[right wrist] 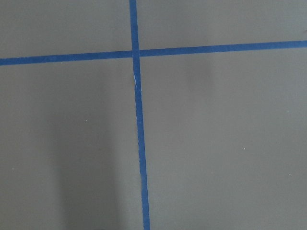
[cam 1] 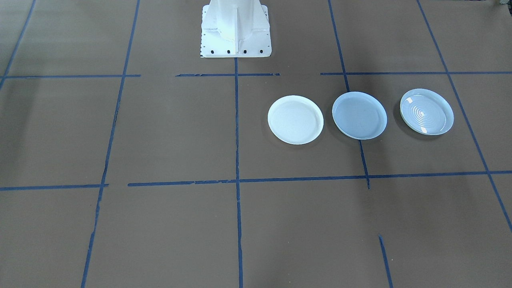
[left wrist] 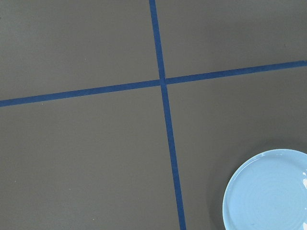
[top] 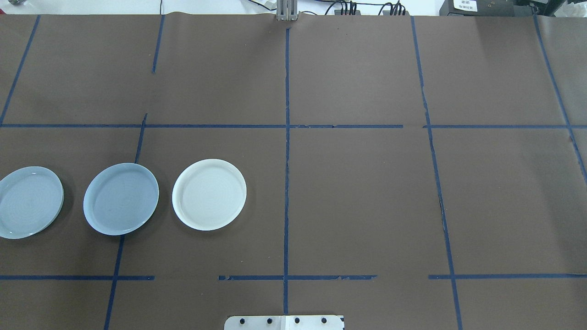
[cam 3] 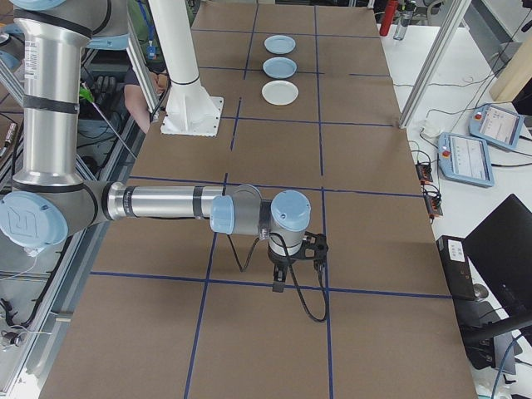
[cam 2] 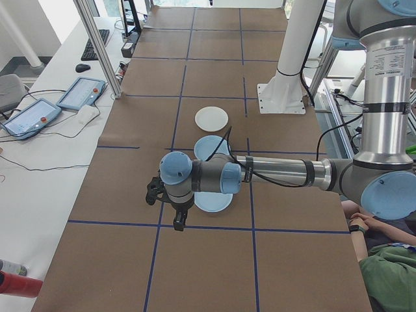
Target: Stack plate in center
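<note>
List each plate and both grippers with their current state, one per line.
Pale blue-grey matte plate: flat on the table, middle of the row, nothing stacked on it.
Whiter plate: flat, alone, unstacked.
Glossy ringed plate: flat, alone, unstacked.
Left gripper: cannot tell.
Right gripper: cannot tell.

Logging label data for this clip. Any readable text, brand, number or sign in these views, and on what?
None can be read.
White label on the black box beyond the table's far edge, overhead view: print too small to read.
Two tablet screens beside the table, left view: content too blurred to read.
The three plates, including the center plate, bear no markings.
</note>
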Robot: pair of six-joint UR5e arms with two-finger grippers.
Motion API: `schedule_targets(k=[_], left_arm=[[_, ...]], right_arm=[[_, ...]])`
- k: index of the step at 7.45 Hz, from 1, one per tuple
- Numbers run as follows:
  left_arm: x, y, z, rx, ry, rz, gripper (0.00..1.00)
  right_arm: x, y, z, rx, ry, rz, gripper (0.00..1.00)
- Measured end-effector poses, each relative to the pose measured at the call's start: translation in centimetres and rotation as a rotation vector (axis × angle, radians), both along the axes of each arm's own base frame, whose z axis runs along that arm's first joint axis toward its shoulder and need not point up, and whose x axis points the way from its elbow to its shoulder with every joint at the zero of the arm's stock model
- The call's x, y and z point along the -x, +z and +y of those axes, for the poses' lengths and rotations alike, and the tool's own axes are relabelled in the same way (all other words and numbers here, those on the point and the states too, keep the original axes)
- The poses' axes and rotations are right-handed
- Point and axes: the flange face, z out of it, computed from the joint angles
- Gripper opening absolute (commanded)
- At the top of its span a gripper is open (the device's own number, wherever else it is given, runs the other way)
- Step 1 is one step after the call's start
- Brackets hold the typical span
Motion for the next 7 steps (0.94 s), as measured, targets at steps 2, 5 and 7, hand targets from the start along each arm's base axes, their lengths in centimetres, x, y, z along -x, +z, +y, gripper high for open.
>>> schedule_targets(k=[2,5,7], left_arm=[[0.08,0.40,0.31,0.007,0.001,-0.024,1.00],[-0.07,0.22,0.19,0.004,0.003,-0.033,1.00],[-0.67,0.29,0.02,0.002,0.014,-0.026,1.00]], right_arm=[[0.00,0.00,0.00,0.000,0.000,0.000,1.00],[0.00,0.00,0.00,0.000,0.000,0.000,1.00],[0.00,0.00,0.00,0.000,0.000,0.000,1.00]])
